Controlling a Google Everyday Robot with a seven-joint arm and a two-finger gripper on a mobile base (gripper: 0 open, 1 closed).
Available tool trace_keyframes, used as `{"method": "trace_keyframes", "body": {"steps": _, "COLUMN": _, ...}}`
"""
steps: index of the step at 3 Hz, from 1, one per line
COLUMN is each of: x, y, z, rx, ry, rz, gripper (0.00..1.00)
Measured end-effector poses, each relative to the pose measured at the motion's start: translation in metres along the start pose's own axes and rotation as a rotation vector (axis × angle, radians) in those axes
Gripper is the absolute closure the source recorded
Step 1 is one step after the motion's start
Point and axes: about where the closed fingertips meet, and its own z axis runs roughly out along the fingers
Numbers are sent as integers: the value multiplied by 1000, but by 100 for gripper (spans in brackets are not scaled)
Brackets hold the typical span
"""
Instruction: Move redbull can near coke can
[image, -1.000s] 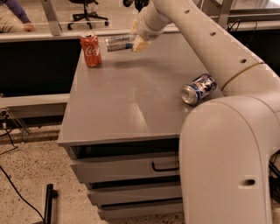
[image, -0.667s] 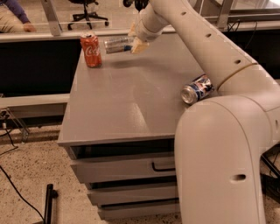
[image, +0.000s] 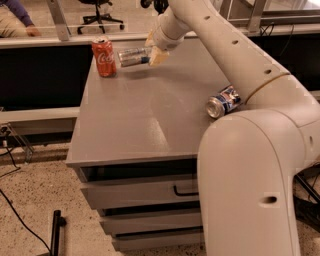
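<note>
The coke can (image: 103, 56) is red with white script and stands upright at the far left corner of the grey table (image: 145, 120). The redbull can (image: 131, 56) is slim and silver with blue panels. It lies sideways just right of the coke can, a small gap apart, with a shadow under it. My gripper (image: 154, 48) is at the can's right end, and its fingers (image: 159, 56) are opening at that end. The arm reaches in from the lower right.
A fatter dark-blue can (image: 223, 101) lies on its side near the table's right edge, next to my arm. Drawers (image: 145, 192) sit under the tabletop. A glass partition and rail (image: 60, 40) run behind the table. A person's arm (image: 20, 20) shows at the far left.
The gripper and the redbull can have shifted slightly left and down, closer to the coke can. The arm's large lower segment has swung left in the foreground. The coke can has not moved.
</note>
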Motion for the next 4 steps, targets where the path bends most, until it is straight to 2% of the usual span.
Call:
{"method": "trace_keyframes", "body": {"steps": 1, "x": -2, "y": 7, "z": 2, "rx": -19, "ry": -5, "rz": -19, "gripper": 16}}
{"method": "trace_keyframes", "body": {"steps": 2, "x": -8, "y": 13, "z": 4, "rx": -31, "ry": -22, "rz": -50, "gripper": 0}}
{"method": "trace_keyframes", "body": {"steps": 3, "x": -14, "y": 16, "z": 4, "rx": -36, "ry": -35, "rz": -79, "gripper": 0}}
{"method": "trace_keyframes", "body": {"steps": 4, "x": -14, "y": 16, "z": 4, "rx": -37, "ry": -36, "rz": -80, "gripper": 0}}
